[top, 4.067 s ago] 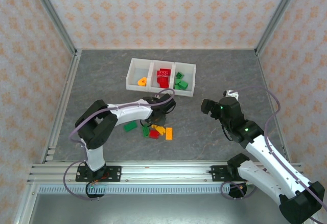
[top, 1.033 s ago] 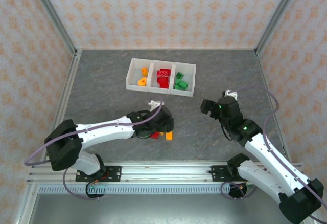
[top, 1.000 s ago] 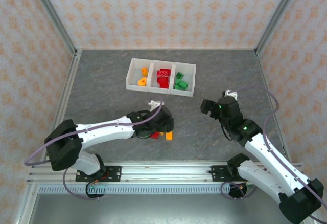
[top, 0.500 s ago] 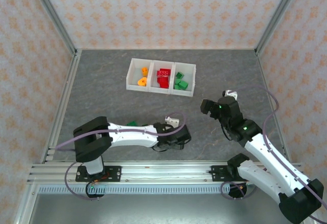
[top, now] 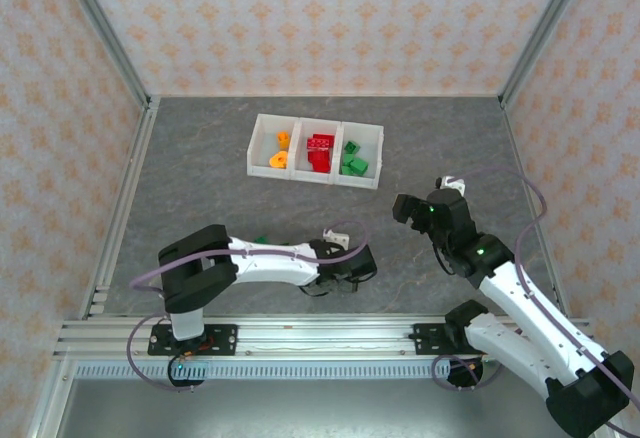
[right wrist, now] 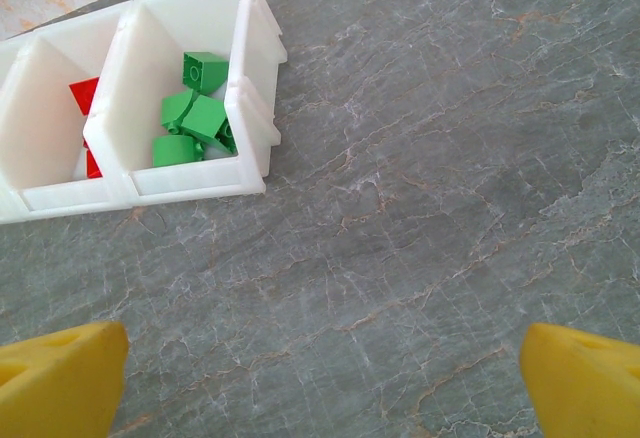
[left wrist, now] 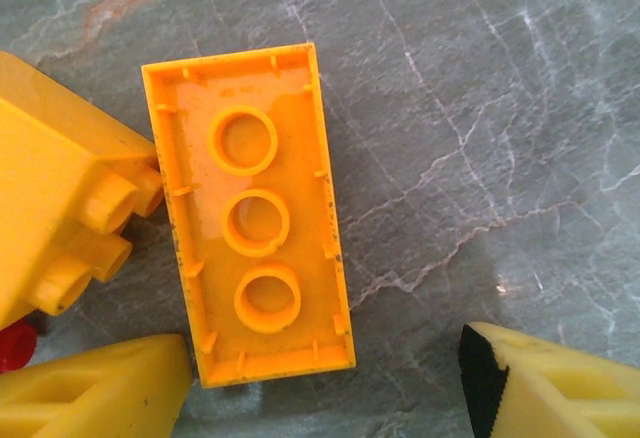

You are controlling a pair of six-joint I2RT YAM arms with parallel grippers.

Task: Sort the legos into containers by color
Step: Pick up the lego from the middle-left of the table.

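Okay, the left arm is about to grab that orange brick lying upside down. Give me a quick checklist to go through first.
1. Left gripper open and empty: ok.
2. Orange brick between the fingers: ok, its near end lies between them, though it sits much closer to one finger than the other.
3. Neighbour free of the grasp: cannot tell. The yellow brick has its studs right at the orange brick's long side, touching or nearly so.
4. Destination ready: ok. The left compartment of the containers already has orange pieces and room for more.
5. Right gripper out of the way: ok, open over bare table by the green compartment.
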